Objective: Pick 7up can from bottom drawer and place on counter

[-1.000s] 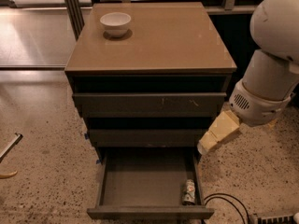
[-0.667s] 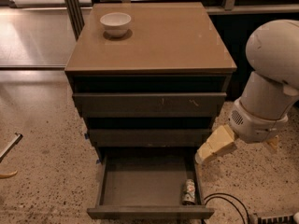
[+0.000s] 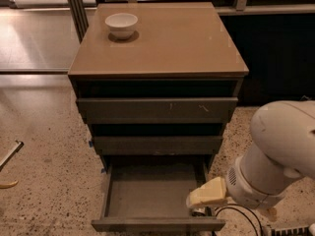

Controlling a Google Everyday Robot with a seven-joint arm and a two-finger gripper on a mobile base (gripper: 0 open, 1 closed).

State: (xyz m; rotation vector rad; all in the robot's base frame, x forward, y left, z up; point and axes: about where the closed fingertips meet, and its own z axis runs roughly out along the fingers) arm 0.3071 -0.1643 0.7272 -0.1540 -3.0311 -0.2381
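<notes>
The 7up can (image 3: 198, 212) is almost wholly hidden. Only a small silvery scrap shows in the near right corner of the bottom drawer (image 3: 147, 196), right under the gripper (image 3: 205, 196), and no label or lettering on it can be read.

The cream-coloured gripper hangs over that same corner, pointing left from the bulky white arm (image 3: 278, 156) that fills the near right of the scene. I cannot tell how far open it is, or whether it has hold of anything.

The bottom drawer is pulled out towards me. It is a shallow dark grey tray with a plain front panel, and its floor is bare to the left of the gripper. The two upper drawers (image 3: 156, 110) are closed above it, so they overhang the far part of the tray.

The counter (image 3: 167, 48) is a glossy tan slab with thin edges. A white bowl (image 3: 121, 24) stands at its far left corner, and the middle and right side are open. A black cable (image 3: 241, 214) loops on the speckled floor (image 3: 49, 181) just right of the drawer front.
</notes>
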